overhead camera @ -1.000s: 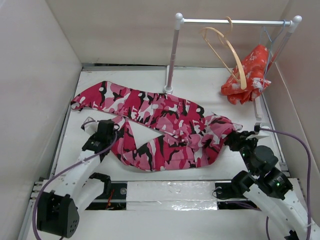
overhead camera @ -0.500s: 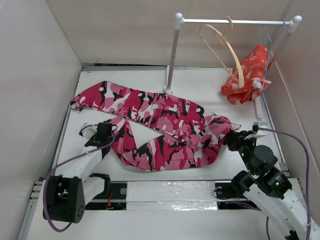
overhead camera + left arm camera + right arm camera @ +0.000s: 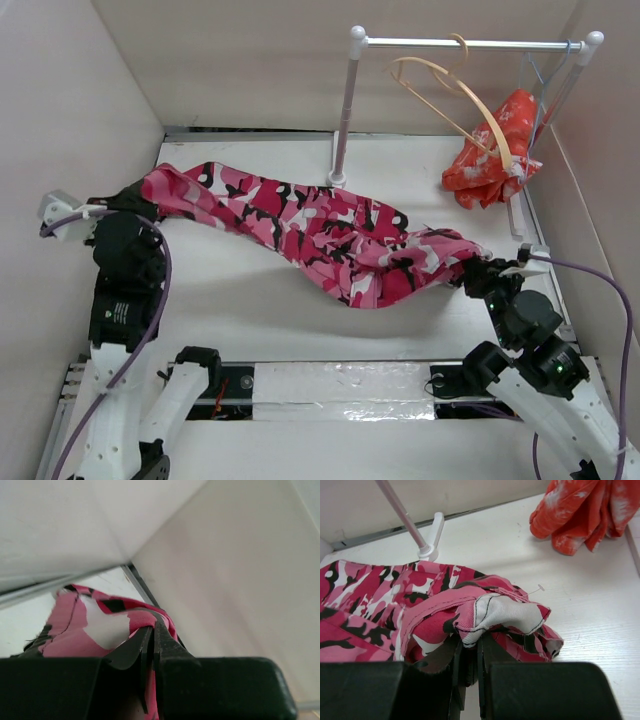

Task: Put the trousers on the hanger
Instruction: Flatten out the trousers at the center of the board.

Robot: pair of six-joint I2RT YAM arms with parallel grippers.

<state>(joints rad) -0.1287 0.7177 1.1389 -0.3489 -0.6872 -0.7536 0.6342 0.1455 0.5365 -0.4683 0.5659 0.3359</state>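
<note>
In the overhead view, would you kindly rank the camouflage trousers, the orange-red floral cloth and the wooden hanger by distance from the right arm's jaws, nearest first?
1. Pink camouflage fabric trousers: clamped in the right jaws.
2. Orange-red floral cloth: hanging beyond, at the metal rail's right end.
3. Light tan wooden hanger: up on that rail.

place: robot lab / test cell, not a home.
walls: plain white panels (image 3: 60,120) box in bench (image 3: 250,320) on 3 sides.
robots: left arm (image 3: 125,290) & right arm (image 3: 535,335) bolted to base rail (image 3: 330,385) at near edge.
wiring: purple cables (image 3: 590,268) run loose off wrists.
props: small white clothes rack (image 3: 450,43) stands on bench, staged-looking setup.
</note>
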